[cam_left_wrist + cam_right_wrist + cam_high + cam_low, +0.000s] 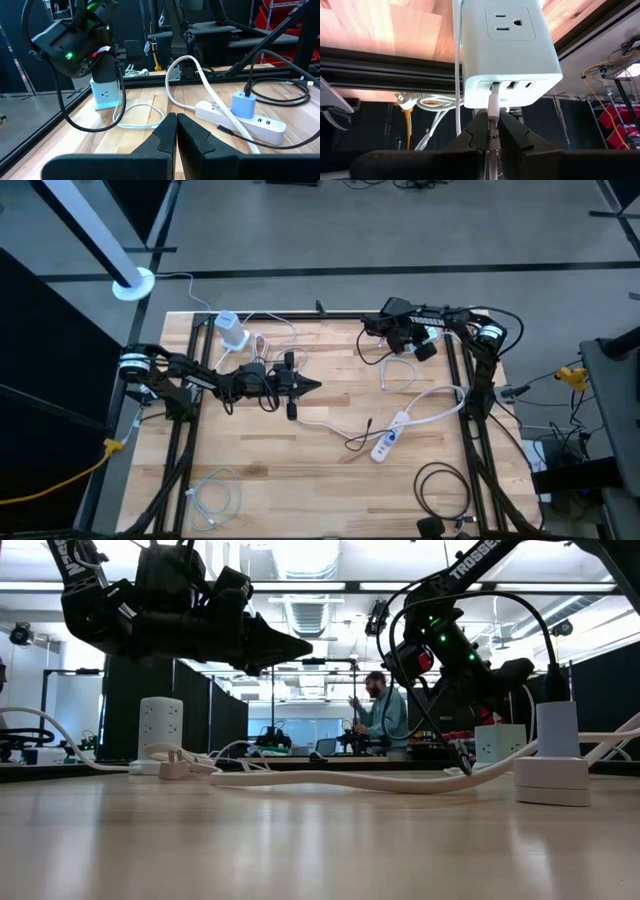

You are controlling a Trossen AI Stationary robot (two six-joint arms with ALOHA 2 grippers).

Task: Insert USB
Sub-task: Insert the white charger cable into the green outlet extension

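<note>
My arms (200,380) are matte black with black cables looped along them, white TROSSEN lettering (478,558), green lights (70,54), and dark wedge-shaped fingers (192,137).

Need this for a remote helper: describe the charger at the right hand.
At the table's far right corner, the right hand grips a cable plug. The white cube it meets is the charger: one outlet on its face, unlike the long power strip mid-table.
</note>
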